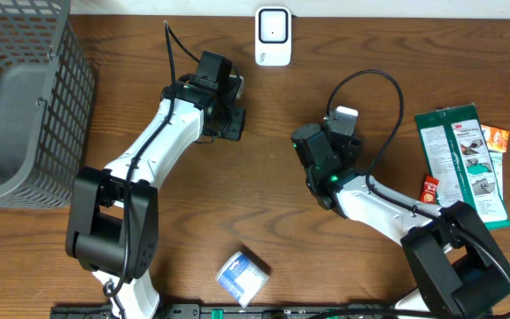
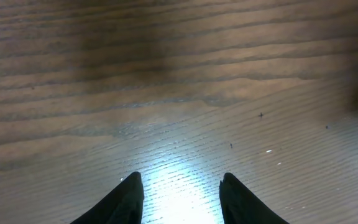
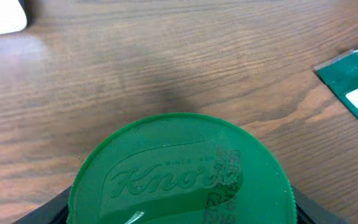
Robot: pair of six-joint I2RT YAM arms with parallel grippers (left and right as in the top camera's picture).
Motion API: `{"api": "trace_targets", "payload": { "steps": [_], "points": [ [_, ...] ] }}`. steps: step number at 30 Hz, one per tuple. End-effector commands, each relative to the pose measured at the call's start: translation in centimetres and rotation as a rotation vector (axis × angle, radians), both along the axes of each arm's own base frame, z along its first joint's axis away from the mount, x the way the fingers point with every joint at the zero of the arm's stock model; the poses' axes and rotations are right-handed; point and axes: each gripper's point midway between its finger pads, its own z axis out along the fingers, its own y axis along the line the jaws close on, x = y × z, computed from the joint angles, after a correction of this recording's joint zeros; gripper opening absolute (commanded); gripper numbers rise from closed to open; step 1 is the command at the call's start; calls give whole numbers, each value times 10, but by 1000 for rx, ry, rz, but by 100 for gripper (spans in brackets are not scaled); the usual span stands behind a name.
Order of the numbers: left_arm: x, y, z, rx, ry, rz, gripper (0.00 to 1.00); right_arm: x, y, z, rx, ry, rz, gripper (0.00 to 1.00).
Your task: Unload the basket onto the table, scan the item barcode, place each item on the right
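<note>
Right gripper (image 1: 337, 133) clamping Knorr jar (image 3: 179, 168); scanner (image 1: 273, 37) lying ahead-left of it (left gripper (image 2: 180, 194) hovering part-open, empty).

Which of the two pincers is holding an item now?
The right pincer: the green-lidded Knorr container sits in its grip. The left pincer stands open over the wooden table, with nothing in it.

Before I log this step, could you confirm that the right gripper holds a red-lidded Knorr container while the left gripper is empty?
Not quite: the lid is green, not red, as the right wrist view shows. The right gripper holds a green-lidded Knorr container while the left gripper is empty.
</note>
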Motion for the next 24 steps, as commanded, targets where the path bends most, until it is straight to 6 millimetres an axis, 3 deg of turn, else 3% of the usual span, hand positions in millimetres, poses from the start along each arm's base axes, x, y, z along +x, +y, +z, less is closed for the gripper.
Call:
{"api": "trace_targets", "payload": {
  "steps": [1,8,14,16,18,24],
  "points": [
    [4,1,12,-2,-39,0,42,-1,-11,-13,-82,23,-16,49],
    [5,1,12,-3,-43,0,42,2,-10,-40,-115,55,-10,55],
    [6,1,13,-4,-45,0,43,3,-7,-22,-248,42,47,66],
    [6,1,13,-5,-48,0,42,1,-1,-16,-278,50,85,84],
    [7,0,13,-6,-51,0,42,-4,4,-10,-292,58,110,94],
    [8,0,13,-7,-54,1,43,-18,24,-4,-233,84,183,99]
  ]
}}
